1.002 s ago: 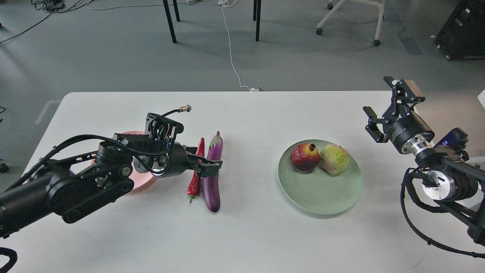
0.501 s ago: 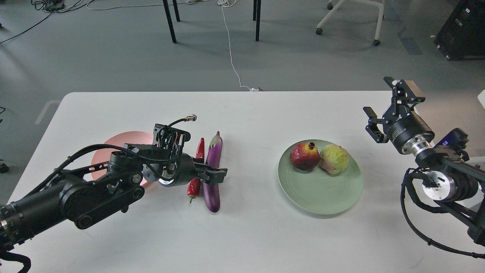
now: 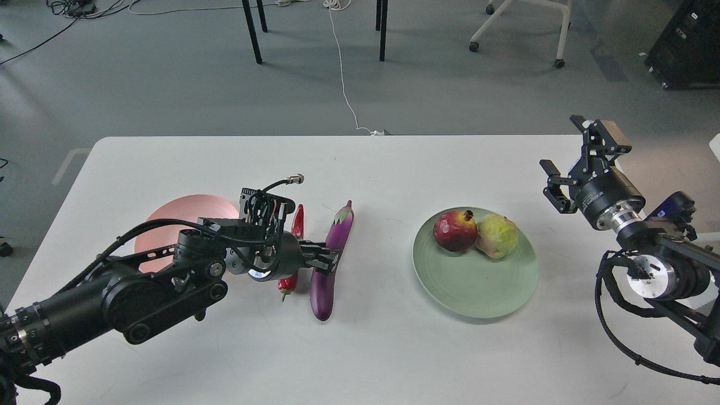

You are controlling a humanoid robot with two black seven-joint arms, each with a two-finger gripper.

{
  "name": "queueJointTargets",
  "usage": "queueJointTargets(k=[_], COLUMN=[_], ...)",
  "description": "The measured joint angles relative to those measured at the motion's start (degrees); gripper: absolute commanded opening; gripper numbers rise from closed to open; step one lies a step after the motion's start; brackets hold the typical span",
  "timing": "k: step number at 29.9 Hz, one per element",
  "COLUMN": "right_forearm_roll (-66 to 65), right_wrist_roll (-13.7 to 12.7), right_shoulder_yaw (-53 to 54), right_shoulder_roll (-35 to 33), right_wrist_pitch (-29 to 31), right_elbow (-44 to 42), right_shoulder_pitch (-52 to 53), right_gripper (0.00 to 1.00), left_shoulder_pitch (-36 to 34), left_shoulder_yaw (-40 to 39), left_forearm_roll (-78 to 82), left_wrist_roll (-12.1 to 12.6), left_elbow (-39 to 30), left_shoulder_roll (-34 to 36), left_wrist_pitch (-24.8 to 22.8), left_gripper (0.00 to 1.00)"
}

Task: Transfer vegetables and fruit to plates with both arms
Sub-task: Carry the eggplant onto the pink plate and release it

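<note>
My left gripper (image 3: 325,260) is shut across the middle of the purple eggplant (image 3: 323,292), which lies tilted with its calyx end pointing far and right. The red chili pepper (image 3: 296,221) lies just left of it, partly hidden by the gripper. The pink plate (image 3: 180,216) is behind my left arm and holds nothing that I can see. The pale green plate (image 3: 478,287) holds the pomegranate (image 3: 454,230) and the yellow-green fruit (image 3: 498,235), touching side by side. My right gripper (image 3: 562,145) is open and empty, raised to the right of the green plate.
The white table (image 3: 394,349) spans the view, with its far edge near the top third. Beyond it on the floor are table legs (image 3: 252,34), a white cable (image 3: 343,84), a chair base (image 3: 523,28) and a black cabinet (image 3: 689,45).
My left arm has moved right and forward. The eggplant has swung with it, its calyx end going right and away from the chili. More of the pink plate shows. My right arm has not moved.
</note>
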Motion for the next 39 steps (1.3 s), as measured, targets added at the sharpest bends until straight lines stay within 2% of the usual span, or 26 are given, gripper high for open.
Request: queueJointTargets(k=[4,8,15,20,24,27,31,34,39], right_forearm_roll=[0.0,0.0,0.0,0.0,0.0,0.0,0.0,0.0,0.0], right_wrist_roll=[0.0,0.0,0.0,0.0,0.0,0.0,0.0,0.0,0.0], right_shoulder_yaw=[0.0,0.0,-0.1,-0.1,-0.1,-0.1,-0.1,-0.1,0.0], right_shoulder_roll=[0.0,0.1,0.6,1.1,1.4,1.5,1.5,1.5,1.5], right_wrist_pitch=[0.0,0.0,-0.1,-0.1,-0.1,-0.1,-0.1,-0.1,-0.2], right_elbow=[0.0,0.0,0.1,0.1,0.0,0.0,0.0,0.0,0.2], right_shoulder_pitch=[0.0,0.0,-0.1,-0.1,-0.1,0.0,0.0,0.0,0.0], right_gripper=[0.98,0.98,0.98,0.98,0.98,0.98,0.98,0.98,0.98], left_shoulder_pitch=[-1.7,-4.4,-4.7,-2.6,-0.9,0.3,0.6,0.6,0.0], left_shoulder_yaw=[-1.8,-2.8,-1.9,0.3,1.2,1.4,1.4,2.1,2.4], left_forearm_roll=[-1.8,-5.0,-5.8,-5.3,-5.1,-5.1,-5.1,-5.1,-5.2], left_wrist_roll=[-0.5,-2.2,-12.5,-18.3,-20.0,-20.9,-22.2,-23.2,-23.6], left_elbow=[-3.0,-6.3,-6.3,-1.9,2.5,4.7,5.5,5.7,5.8], left_shoulder_roll=[1.1,7.2,25.1,32.9,34.2,34.3,34.2,34.2,34.6], left_wrist_pitch=[-0.3,-0.7,-1.5,0.1,3.3,4.4,4.8,4.8,4.8], left_gripper=[0.19,0.20,0.21,0.24,0.44,0.73,0.83,0.94,0.96])
